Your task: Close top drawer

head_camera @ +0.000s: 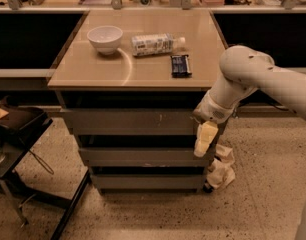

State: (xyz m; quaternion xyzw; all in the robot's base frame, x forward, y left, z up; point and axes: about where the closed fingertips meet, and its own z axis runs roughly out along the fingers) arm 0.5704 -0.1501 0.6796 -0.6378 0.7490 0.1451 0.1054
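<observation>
**Camera view check-in: top drawer sticking out, gripper at its right end**

So the top drawer sits right under the desk top, and its grey front looks pulled out a bit, with a dark strip of the inside showing above it. You can spot the little pale scratches right of centre. The gripper hangs pointing down in front of the drawer's right end, reaching over the gap down to the next drawer front. Honestly can't tell if it's open or closed, and I can't say for sure whether it's touching the front.

My read is that the push is already under way. The rest of it needs solid contact on the drawer face and a straight shove back toward the desk. Being so far to the right, the push could skew the drawer, so sliding nearer the middle might help.

The bowl, bottle and dark packet on top shouldn't matter.
</observation>
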